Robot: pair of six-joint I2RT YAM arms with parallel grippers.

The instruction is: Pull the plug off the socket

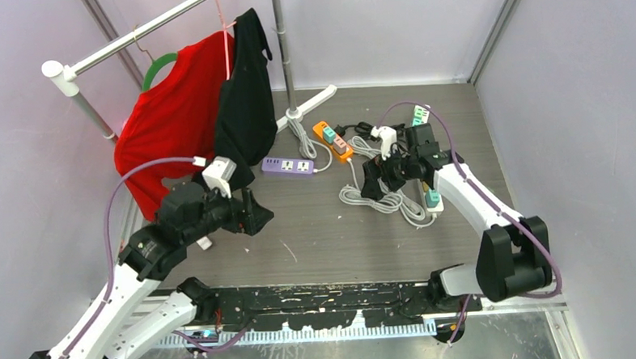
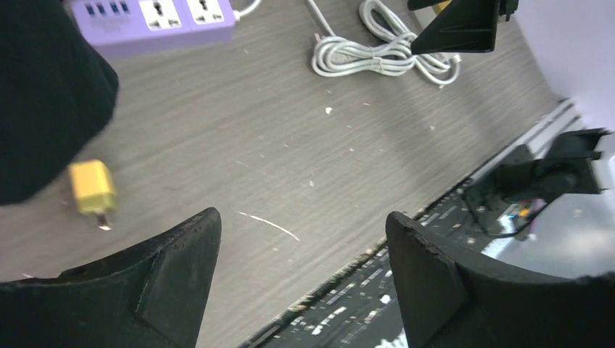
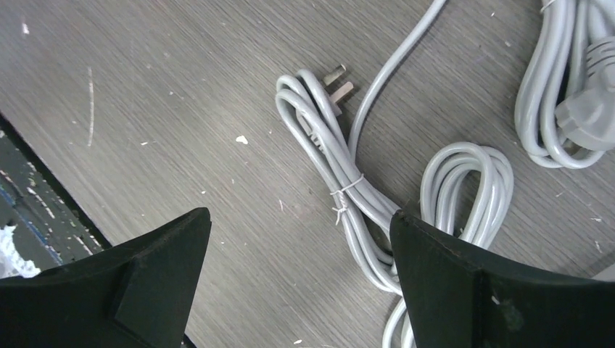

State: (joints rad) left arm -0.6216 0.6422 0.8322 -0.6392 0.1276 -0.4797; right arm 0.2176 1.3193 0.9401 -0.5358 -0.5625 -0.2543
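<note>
We find even, diffuse overhead lighting in all three views. Shadows beneath the grey cable bundle (image 3: 341, 196) are short and soft. The metal strip (image 1: 322, 353) along the near table edge shows mild glare. In the left wrist view the yellow plug (image 2: 92, 187) is blurred, and the black garment (image 2: 43, 94) shows no detail.

I've got bare table (image 1: 325, 228) across the middle of the frame, an easy lane through. At centre right, coiled grey cables (image 1: 380, 199) clutter the surface. At upper left, the hanging black garment (image 1: 242, 94) and red shirt (image 1: 170, 113) crowd in, just beside the purple power strip (image 1: 288, 166).
</note>
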